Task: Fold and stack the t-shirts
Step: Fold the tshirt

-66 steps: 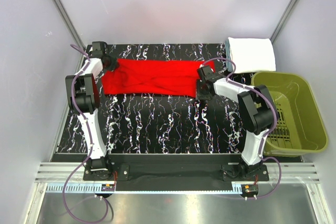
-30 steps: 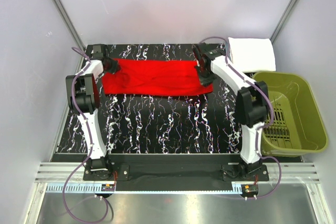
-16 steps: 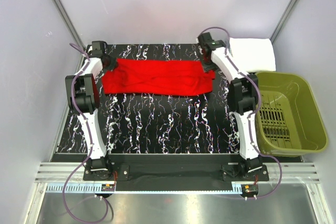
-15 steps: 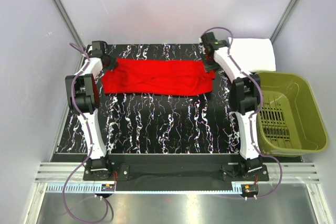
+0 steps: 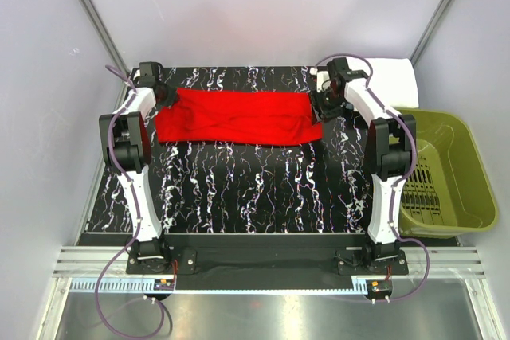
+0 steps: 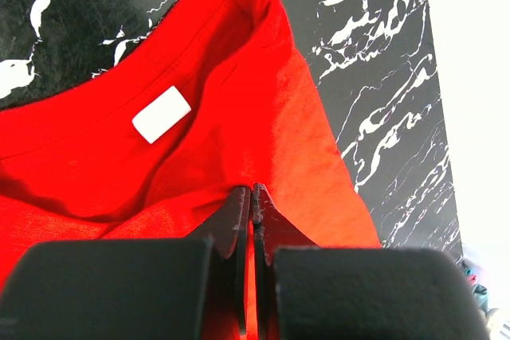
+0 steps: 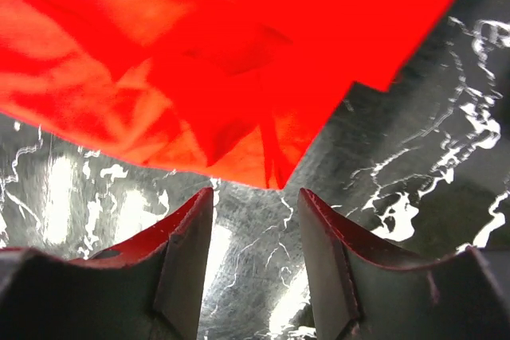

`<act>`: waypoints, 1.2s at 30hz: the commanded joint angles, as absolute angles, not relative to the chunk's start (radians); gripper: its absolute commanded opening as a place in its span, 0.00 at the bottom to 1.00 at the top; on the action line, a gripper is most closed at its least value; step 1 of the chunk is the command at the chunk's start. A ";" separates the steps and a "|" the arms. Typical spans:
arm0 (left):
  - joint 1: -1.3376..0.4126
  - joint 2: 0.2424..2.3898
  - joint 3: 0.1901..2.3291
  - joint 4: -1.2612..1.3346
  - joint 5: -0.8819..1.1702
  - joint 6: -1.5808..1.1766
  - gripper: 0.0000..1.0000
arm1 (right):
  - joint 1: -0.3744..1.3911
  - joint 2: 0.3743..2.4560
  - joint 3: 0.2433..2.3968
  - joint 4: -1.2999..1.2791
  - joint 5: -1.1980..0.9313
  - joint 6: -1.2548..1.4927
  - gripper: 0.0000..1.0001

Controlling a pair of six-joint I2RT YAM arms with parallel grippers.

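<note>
Right wrist: t-shirt (image 7: pixel 239 53) beyond end effector (image 7: pixel 255 197)

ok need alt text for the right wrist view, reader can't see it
The right pincer is open over a black marbled table, its two dark fingers apart with nothing between them. A rumpled red t-shirt fills the top of the view, a corner of its edge pointing down toward the gap.
</note>
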State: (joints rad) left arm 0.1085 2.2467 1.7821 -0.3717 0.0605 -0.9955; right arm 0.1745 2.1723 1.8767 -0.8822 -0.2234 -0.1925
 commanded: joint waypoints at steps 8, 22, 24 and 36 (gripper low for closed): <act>0.114 2.217 1.819 -0.336 0.069 -1.003 0.00 | 0.209 2.101 1.884 -0.756 -0.318 -0.396 0.52; 0.114 2.201 1.816 -0.334 0.081 -1.005 0.00 | 0.265 2.155 1.890 -0.752 -0.247 -0.423 0.50; 0.114 2.203 1.816 -0.331 0.086 -1.008 0.00 | 0.265 2.172 1.898 -0.758 -0.224 -0.425 0.50; 0.115 2.187 1.793 -0.327 0.107 -1.008 0.00 | 0.267 2.171 1.894 -0.721 -0.129 -0.428 0.00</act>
